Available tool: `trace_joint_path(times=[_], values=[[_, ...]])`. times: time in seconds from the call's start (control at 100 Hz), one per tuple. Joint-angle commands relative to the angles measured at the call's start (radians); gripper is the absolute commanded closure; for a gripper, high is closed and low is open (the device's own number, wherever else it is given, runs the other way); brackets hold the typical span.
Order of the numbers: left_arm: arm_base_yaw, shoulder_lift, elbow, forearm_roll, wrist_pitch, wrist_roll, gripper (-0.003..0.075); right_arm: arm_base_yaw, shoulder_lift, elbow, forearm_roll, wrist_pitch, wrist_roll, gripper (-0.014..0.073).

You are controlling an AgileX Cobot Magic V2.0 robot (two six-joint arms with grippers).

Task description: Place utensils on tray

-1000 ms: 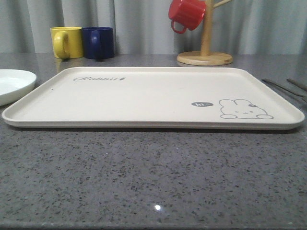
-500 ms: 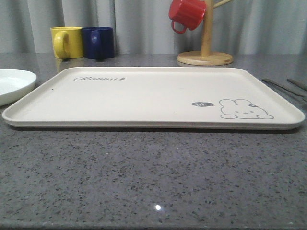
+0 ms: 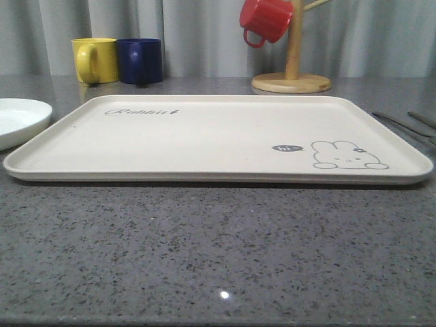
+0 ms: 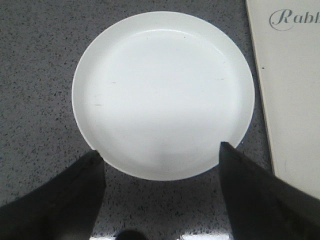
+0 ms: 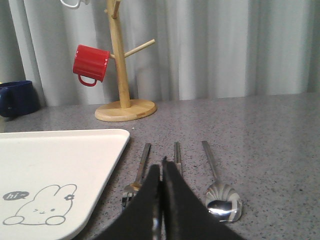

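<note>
The cream tray (image 3: 204, 136) with the rabbit drawing lies flat across the middle of the table, with nothing on it. Right of it, the silver utensils (image 3: 403, 122) rest on the stone top. From the right wrist they read as a fork (image 5: 141, 165) nearest the tray (image 5: 60, 160), then the knife (image 5: 177, 152), then the spoon (image 5: 221, 194). My right gripper (image 5: 161, 167) hovers shut above them, between fork and knife, gripping nothing that I can make out. My left gripper (image 4: 159, 149) is open over the table, just off the round plate's edge.
A round white plate (image 4: 162, 90) sits left of the tray (image 4: 295, 100). At the back stand a yellow mug (image 3: 95, 60), a blue mug (image 3: 139, 60), and a wooden mug tree (image 3: 291, 75) holding a red mug (image 3: 266, 19).
</note>
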Motion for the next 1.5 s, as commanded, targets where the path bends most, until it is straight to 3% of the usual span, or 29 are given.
trace_joint_path(times=[0.0, 0.37, 0.61, 1.08, 1.18, 1.38, 1.49], values=[[0.009, 0.068, -0.076, 0.001, -0.058, -0.013, 0.0255, -0.006, -0.023, -0.017, -0.002, -0.083, -0.007, 0.0662], [0.161, 0.360, -0.255, 0.001, -0.016, 0.023, 0.0255, -0.006, -0.023, -0.017, -0.002, -0.083, -0.007, 0.0662], [0.234, 0.477, -0.287, -0.003, -0.015, 0.023, 0.0255, -0.006, -0.023, -0.017, -0.002, -0.083, -0.007, 0.0662], [0.262, 0.585, -0.287, -0.056, -0.024, 0.050, 0.0264, -0.006, -0.023, -0.017, -0.002, -0.083, -0.007, 0.0662], [0.262, 0.593, -0.287, -0.092, -0.019, 0.082, 0.0335, -0.006, -0.023, -0.017, -0.002, -0.083, -0.007, 0.0662], [0.262, 0.595, -0.287, -0.109, -0.013, 0.103, 0.0735, -0.006, -0.023, -0.017, -0.002, -0.083, -0.007, 0.0662], [0.262, 0.593, -0.287, -0.109, -0.013, 0.103, 0.0734, -0.006, -0.023, -0.017, -0.002, -0.083, -0.007, 0.0662]])
